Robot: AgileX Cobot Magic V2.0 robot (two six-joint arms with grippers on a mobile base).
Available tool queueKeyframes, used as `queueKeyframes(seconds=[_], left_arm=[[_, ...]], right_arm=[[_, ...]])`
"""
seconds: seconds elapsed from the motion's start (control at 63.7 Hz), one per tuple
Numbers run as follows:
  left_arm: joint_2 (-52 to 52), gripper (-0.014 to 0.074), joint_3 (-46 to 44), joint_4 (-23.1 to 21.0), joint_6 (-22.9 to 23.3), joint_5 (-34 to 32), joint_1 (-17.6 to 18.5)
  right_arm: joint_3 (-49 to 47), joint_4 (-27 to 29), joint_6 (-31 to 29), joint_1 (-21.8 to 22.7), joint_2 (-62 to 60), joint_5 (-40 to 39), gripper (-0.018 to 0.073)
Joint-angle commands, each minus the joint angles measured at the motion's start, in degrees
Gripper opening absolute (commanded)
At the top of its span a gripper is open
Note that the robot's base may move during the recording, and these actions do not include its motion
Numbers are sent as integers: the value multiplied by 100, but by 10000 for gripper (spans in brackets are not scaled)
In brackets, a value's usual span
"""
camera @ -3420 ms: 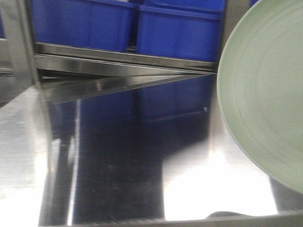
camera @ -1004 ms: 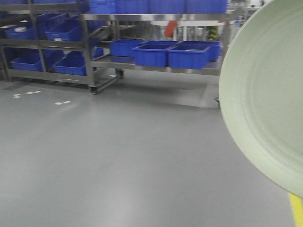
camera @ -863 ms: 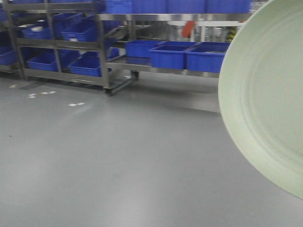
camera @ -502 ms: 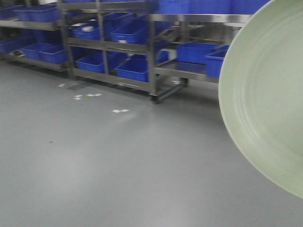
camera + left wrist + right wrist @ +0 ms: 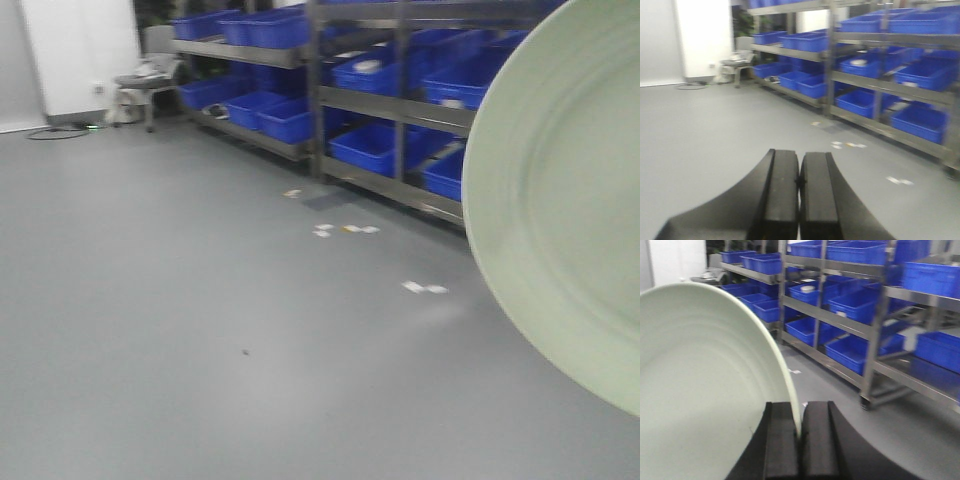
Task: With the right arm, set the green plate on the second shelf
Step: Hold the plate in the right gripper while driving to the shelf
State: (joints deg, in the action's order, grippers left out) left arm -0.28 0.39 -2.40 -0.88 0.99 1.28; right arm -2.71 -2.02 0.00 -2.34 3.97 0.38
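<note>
The pale green plate [image 5: 570, 210] fills the right side of the front view, held upright on edge in the air. In the right wrist view the green plate [image 5: 700, 380] covers the left half, and my right gripper [image 5: 799, 432] is shut on its rim, with one black finger on each face. My left gripper [image 5: 800, 182] is shut with nothing between its fingers, out over the grey floor. Metal shelves [image 5: 860, 327] stand at several levels ahead to the right, a few metres off.
Steel racks [image 5: 400, 100] with several blue bins [image 5: 365, 150] line the far right. Scraps of white tape [image 5: 345, 230] lie on the grey floor [image 5: 200, 330]. A chair with items [image 5: 140, 85] stands by a white wall [image 5: 80, 50] at far left.
The view has swung left: the steel tabletop is gone, racks slid to the right, and a white wall and chair came into view. The plate keeps its place at the right.
</note>
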Motion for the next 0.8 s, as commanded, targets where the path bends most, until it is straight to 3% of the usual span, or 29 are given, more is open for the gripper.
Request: queueKeyframes(seconds=[0.0, 0.784], left_arm=[[-104, 130, 240, -32, 8, -470, 37], [-104, 130, 240, -32, 8, -470, 37]], right_arm=[[-199, -9, 40, 35, 45, -683, 57], [-199, -9, 40, 35, 45, -683, 57]])
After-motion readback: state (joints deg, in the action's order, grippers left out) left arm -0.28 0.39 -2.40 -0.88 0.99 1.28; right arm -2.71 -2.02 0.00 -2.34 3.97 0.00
